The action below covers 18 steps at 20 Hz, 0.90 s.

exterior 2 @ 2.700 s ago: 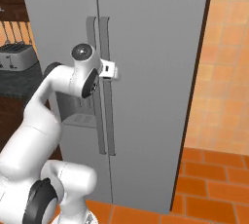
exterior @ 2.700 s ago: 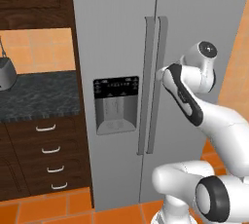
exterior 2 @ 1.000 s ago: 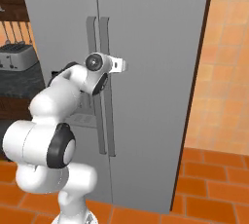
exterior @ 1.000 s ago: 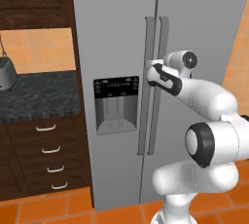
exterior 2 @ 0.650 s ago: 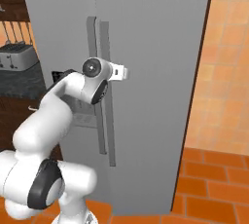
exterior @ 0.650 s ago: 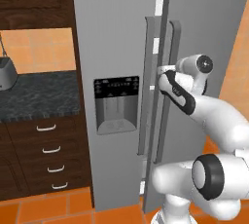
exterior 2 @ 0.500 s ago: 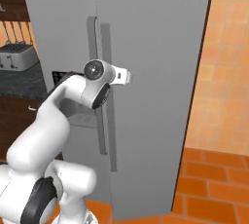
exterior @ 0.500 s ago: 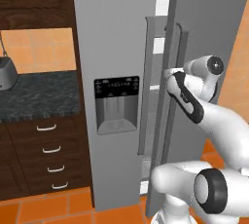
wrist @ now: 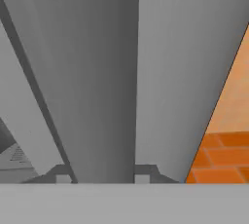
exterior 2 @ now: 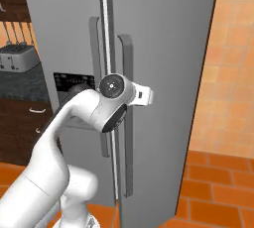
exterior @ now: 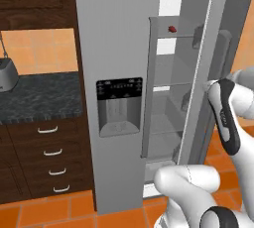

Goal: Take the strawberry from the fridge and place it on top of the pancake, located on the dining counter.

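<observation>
One door of the fridge (exterior: pixel 119 48) stands ajar, and you can see the strawberry (exterior: pixel 172 29) on the top shelf inside. Your gripper (wrist: pixel 99 178) sits at the right door's handle (exterior 2: pixel 127 118), the bar running up between its fingertips (wrist: pixel 63 177), closed around it. Orange floor tiles (wrist: pixel 221 157) show past the door's edge.

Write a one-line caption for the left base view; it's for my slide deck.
Fridge right door swung partly open, strawberry on the top shelf inside, robot arm at the door.
</observation>
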Available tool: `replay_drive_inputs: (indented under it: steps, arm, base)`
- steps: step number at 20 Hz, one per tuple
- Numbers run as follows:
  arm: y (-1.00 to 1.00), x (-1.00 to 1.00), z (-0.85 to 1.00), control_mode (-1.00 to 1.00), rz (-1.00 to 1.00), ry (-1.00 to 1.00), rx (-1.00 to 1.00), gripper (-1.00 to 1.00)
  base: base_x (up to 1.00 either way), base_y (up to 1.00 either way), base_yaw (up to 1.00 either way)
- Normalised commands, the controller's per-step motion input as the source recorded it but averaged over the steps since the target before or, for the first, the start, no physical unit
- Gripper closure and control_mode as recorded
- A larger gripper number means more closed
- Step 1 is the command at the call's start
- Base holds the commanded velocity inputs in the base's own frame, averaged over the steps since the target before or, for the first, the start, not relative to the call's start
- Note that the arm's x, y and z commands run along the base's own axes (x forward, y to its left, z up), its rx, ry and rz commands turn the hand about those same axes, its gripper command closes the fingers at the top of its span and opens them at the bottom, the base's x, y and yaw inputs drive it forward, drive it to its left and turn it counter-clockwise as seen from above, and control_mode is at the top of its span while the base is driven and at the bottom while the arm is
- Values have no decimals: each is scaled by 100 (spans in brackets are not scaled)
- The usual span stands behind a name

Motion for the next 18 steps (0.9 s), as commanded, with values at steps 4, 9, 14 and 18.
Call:
replay_drive_inputs:
  steps: [4,9,14,18]
  arm:
    - [-62,-62,0,-100,-7,5,0,-100]
    - [-10,-98,8,-100,0,0,-12,-100]
    - [94,-31,2,-100,0,24,-55,-100]
    - [87,14,0,-100,0,47,-62,-100]
  base:
    - [0,0,0]
    - [0,0,0]
    - [0,0,0]
    - [0,0,0]
